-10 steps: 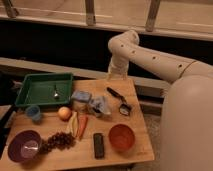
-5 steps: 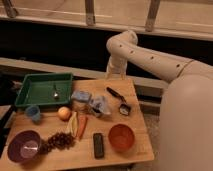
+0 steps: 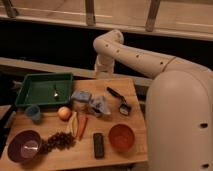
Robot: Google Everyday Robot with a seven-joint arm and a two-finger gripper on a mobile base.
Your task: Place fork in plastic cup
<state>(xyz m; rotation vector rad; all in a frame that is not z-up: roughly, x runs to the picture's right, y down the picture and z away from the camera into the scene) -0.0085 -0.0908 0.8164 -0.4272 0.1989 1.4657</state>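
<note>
While jaws behind table (image 3: 136,102), fork (image 3: 55,92) silvery

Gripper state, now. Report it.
Gripper: jaws open, holding nothing, at the table's far edge; the fork lies in the green tray.

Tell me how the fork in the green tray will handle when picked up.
The fork looks thin, shiny metal: probably stiff, light, and slippery. Lying flat on the green tray floor, it may be hard to pinch and could slide. The gripper hangs open above the table, at its far edge.
</note>
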